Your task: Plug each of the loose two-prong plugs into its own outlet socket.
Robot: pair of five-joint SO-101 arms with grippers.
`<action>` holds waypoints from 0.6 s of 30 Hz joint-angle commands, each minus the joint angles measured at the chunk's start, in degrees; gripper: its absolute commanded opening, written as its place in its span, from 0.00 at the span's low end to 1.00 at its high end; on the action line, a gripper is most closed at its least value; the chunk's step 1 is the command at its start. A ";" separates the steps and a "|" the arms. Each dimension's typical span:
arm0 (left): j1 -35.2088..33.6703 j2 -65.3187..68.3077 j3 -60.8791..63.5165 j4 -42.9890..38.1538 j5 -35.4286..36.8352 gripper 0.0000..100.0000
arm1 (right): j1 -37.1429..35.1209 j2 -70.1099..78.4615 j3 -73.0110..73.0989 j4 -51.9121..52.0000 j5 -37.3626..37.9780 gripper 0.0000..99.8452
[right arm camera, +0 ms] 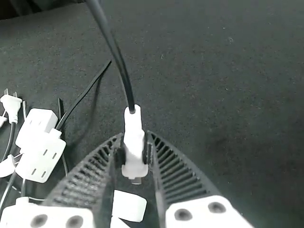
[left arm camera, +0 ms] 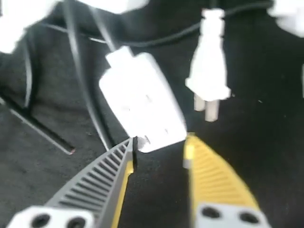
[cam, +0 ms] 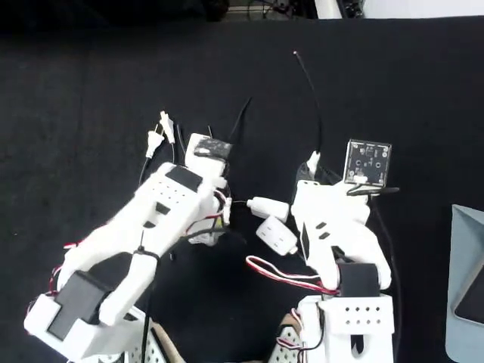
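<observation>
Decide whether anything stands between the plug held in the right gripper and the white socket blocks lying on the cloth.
Nothing visible does. The right gripper is shut on the plug, and the socket blocks lie off to one side on the black cloth; only the gripper's own finger and bare cloth lie between.

A black matt cloth (cam: 91, 83) is covering the table, looking slightly fuzzy and flecked with pale lint. The left arm (cam: 151, 219) and right arm (cam: 333, 227) are showing smooth white plastic shells. The left gripper (left arm camera: 159, 145) is showing 1 grey ribbed plastic finger (left arm camera: 102, 175) and 1 matt yellow one; the right gripper (right arm camera: 133, 164) is showing 2 dark ribbed fingers (right arm camera: 90, 185). The outlet socket (left arm camera: 142, 102) between the left fingers is gleaming as glossy white plastic. The loose plug (left arm camera: 209, 71) is looking like smooth white plastic, its 2 prongs (left arm camera: 209, 108) like dull pale metal. The held plug (right arm camera: 133, 142) is showing white plastic, its cable (right arm camera: 111, 47) black with a slight sheen.
</observation>
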 commanded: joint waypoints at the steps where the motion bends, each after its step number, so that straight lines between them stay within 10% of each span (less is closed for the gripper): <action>1: -2.77 -0.26 -3.65 -0.62 4.48 0.31 | 1.32 -0.84 -0.13 -0.79 -0.35 0.01; 18: -7.25 0.35 0.13 -10.29 2.02 0.21 | 1.14 -1.27 0.92 -0.97 -0.35 0.01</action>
